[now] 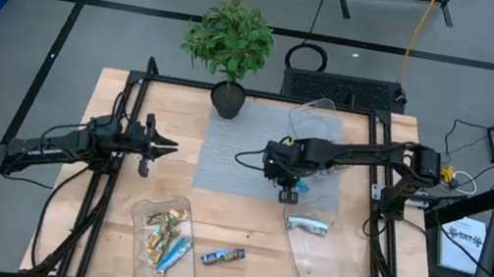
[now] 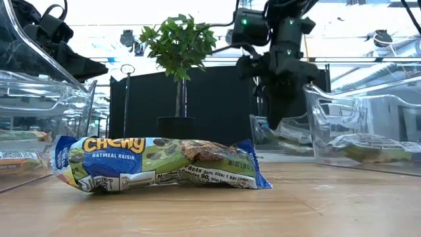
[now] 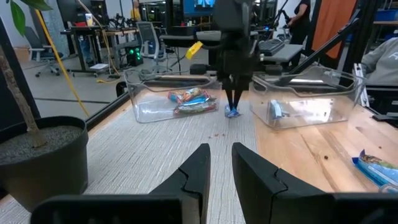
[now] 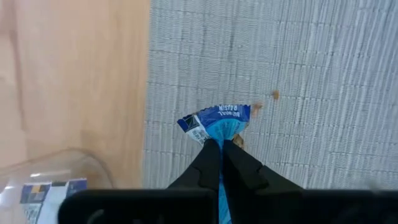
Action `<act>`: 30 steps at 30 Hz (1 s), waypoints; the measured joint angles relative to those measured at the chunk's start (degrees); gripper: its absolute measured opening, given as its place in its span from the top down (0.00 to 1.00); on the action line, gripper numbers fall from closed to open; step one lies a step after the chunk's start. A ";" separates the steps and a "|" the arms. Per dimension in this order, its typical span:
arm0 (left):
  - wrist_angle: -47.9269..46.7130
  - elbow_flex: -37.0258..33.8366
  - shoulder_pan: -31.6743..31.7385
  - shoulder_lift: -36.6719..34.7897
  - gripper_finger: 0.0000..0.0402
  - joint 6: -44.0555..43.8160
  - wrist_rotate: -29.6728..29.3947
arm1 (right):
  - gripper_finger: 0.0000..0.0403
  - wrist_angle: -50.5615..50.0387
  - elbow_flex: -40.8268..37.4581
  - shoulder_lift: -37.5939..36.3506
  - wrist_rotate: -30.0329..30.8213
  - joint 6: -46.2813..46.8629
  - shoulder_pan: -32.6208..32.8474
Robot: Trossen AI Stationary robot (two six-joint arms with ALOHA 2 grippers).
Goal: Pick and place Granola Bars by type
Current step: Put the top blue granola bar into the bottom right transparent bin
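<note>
My right gripper (image 1: 290,193) stands over the near right part of the grey mat (image 1: 234,156), pointing down, shut on a blue granola bar (image 4: 219,119). The left wrist view shows this bar (image 3: 232,112) hanging below the fingers. My left gripper (image 1: 166,149) is open and empty, held level above the table left of the mat. Another blue bar (image 1: 222,255) lies flat on the wood near the front edge. It fills the front of the low view (image 2: 158,164). My right gripper pinches the blue bar between its two fingers (image 4: 208,155) from above, pointing down. The bar's crimped lower end (image 4: 217,118) sticks out below the fingertips. The bar hangs upright just over the mat; I cannot tell whether it touches the mat.
A clear tray (image 1: 139,271) at the front left holds several mixed bars. A clear tray (image 1: 330,271) at the front right holds one blue bar (image 1: 306,224). A third tray (image 1: 315,119) stands at the mat's far right. A potted plant (image 1: 232,42) stands at the back.
</note>
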 joint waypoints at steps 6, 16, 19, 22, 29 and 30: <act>-0.01 0.00 0.02 0.00 0.82 0.00 -0.01 | 1.00 0.12 1.17 -3.26 0.95 0.07 2.01; 0.00 0.00 0.02 -0.01 0.82 0.00 -0.01 | 1.00 -1.14 2.56 -16.67 4.83 10.45 12.29; 0.00 0.00 0.01 -0.02 0.82 0.00 -0.01 | 1.00 -2.32 2.56 -20.28 5.51 17.65 16.84; 0.00 0.00 0.00 -0.02 0.82 0.00 -0.01 | 1.00 -4.72 1.47 -22.35 9.36 24.88 22.09; 0.00 0.00 0.00 -0.01 0.82 0.00 -0.01 | 1.00 -7.80 -5.24 -22.75 8.98 43.27 30.05; -0.01 0.00 0.01 -0.02 0.82 0.00 -0.01 | 1.00 -7.69 -6.47 -22.75 8.92 45.36 30.85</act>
